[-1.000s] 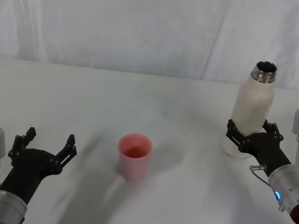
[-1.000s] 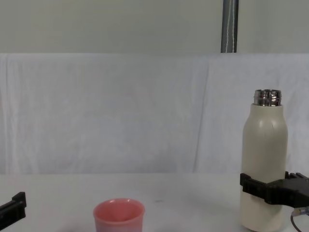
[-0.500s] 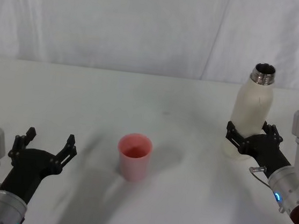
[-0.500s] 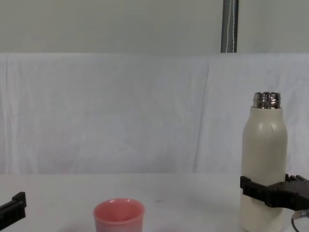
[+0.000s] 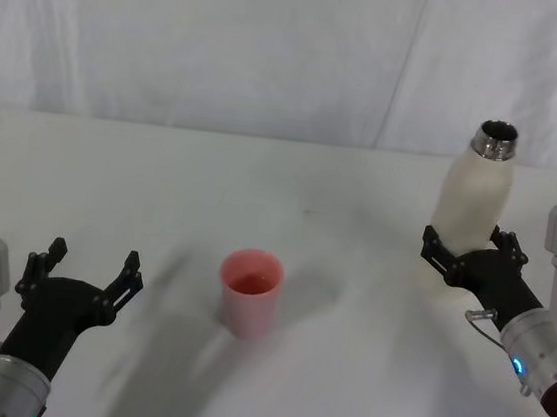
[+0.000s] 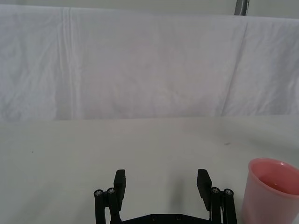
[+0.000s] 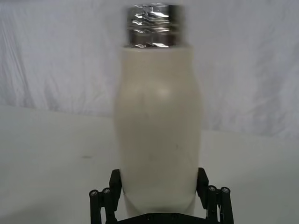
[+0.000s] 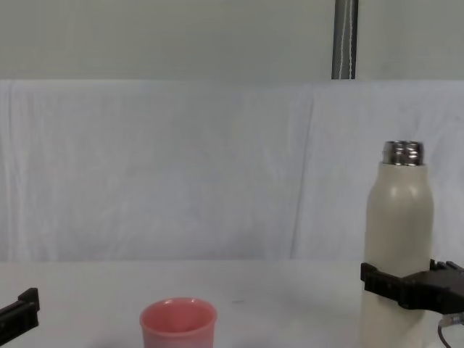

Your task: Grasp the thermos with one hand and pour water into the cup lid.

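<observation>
The cream-white thermos [image 5: 470, 205] stands upright at the right of the table, its steel neck open at the top [image 8: 402, 153]. My right gripper [image 5: 472, 259] is open around the thermos low on its body [image 7: 159, 135], one finger on each side. The pink cup lid [image 5: 250, 292] sits upright near the middle of the table [image 8: 178, 325], well to the left of the thermos. My left gripper [image 5: 85, 272] is open at the near left, with nothing between its fingers [image 6: 162, 183]; the cup lid [image 6: 273, 190] is to its right.
A white cloth covers the table [image 5: 281, 189] and hangs as a backdrop behind it. A grey pole [image 8: 344, 40] rises behind the backdrop. Open table lies between the cup lid and the thermos.
The thermos, loose in my right gripper, has sunk slightly and shifted a little to the right. The left arm and the cup lid have not moved.
</observation>
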`<state>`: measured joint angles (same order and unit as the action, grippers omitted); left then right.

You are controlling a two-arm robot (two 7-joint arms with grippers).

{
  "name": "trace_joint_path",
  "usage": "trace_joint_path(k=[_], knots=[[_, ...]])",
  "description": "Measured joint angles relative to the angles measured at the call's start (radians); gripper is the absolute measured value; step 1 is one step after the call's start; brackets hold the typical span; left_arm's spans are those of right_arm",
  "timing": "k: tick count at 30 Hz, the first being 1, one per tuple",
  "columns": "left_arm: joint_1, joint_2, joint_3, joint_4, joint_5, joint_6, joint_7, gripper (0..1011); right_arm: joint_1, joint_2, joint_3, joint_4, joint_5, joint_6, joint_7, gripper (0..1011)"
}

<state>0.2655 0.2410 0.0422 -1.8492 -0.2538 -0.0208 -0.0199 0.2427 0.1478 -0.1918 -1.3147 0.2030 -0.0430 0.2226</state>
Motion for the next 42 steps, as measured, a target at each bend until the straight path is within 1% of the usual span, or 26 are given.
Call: trace_joint_path(k=[30, 42], knots=[[0.000, 0.000, 0.000, 0.000, 0.000, 0.000, 0.000, 1001, 0.000, 0.000, 0.000, 0.000, 0.000, 0.000, 0.001, 1000], [0.000, 0.000, 0.000, 0.000, 0.000, 0.000, 0.000, 1001, -0.048, 0.021, 0.009, -0.046, 0.009, 0.011, 0.007, 1000]])
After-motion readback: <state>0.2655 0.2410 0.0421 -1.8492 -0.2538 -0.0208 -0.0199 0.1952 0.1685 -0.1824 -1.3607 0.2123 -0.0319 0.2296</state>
